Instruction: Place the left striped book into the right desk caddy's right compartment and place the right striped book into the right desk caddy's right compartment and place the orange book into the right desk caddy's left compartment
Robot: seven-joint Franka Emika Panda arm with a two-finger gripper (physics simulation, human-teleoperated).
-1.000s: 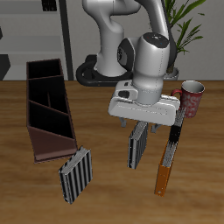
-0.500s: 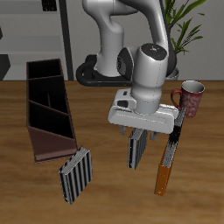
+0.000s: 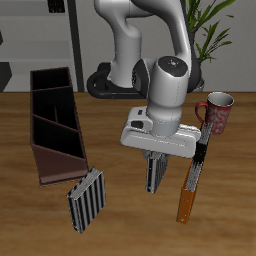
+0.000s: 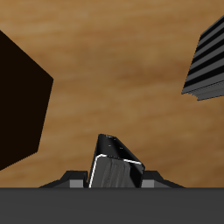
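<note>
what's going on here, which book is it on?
The gripper is down over the right striped book, the darker striped one, beside the orange book. The exterior view hides the fingers behind the hand, so a grasp cannot be confirmed. The left striped book lies near the front end of the right desk caddy. None of the three books is in the caddy yet.
</note>
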